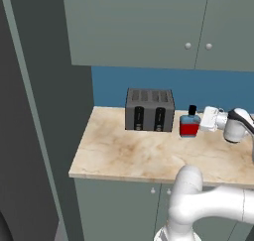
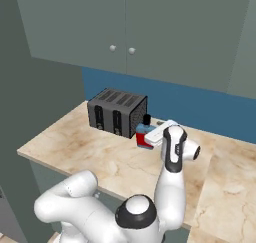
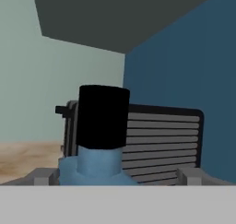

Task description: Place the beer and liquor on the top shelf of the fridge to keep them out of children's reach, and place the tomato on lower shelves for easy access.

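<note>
Blue glass above, red below: the liquor [image 1: 189, 124] stands upright near the back edge of the marble counter [image 1: 124, 155], just beside the dark toaster [image 1: 149, 109]. The gripper [image 1: 202, 122] reaches in level from the other side with its jaws spread fully apart around the bottle's shoulders and nothing clamped yet; the hand view shows the black cap [image 3: 102, 116] left of centre between the fingertips. If the jaws close off-centre or too high, the bottle may tip or be pushed against the toaster.

liquor [image 3: 98, 147] close-up, toaster [image 3: 161, 142] behind
</note>
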{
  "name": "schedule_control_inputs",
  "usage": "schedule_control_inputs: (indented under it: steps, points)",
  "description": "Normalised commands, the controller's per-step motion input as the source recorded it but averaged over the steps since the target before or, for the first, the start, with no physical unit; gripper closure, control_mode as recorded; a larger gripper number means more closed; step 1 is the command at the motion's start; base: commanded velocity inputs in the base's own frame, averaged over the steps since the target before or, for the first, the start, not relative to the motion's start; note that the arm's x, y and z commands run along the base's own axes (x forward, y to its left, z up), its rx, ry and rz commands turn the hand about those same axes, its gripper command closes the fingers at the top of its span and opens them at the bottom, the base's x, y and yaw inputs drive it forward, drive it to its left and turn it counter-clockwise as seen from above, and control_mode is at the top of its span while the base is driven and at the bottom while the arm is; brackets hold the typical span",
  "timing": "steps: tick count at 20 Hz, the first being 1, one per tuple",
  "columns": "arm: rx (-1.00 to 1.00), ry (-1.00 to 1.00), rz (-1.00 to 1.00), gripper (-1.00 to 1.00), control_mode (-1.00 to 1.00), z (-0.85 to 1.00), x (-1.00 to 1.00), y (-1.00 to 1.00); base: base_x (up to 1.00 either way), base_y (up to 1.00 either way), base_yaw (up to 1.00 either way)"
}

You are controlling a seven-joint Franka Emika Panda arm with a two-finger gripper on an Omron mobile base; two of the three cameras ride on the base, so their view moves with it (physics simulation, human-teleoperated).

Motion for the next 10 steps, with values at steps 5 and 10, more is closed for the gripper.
schedule_control_inputs:
  steps: [5,10]
  points:
    - [-0.02,0.0,0.0,-1.0,-1.0,0.0,0.0,0.13,0.0,0.0,0.0]
    - [-0.01,0.0,0.0,-1.0,-1.0,0.0,0.0,0.14,0.0,0.0,0.0]
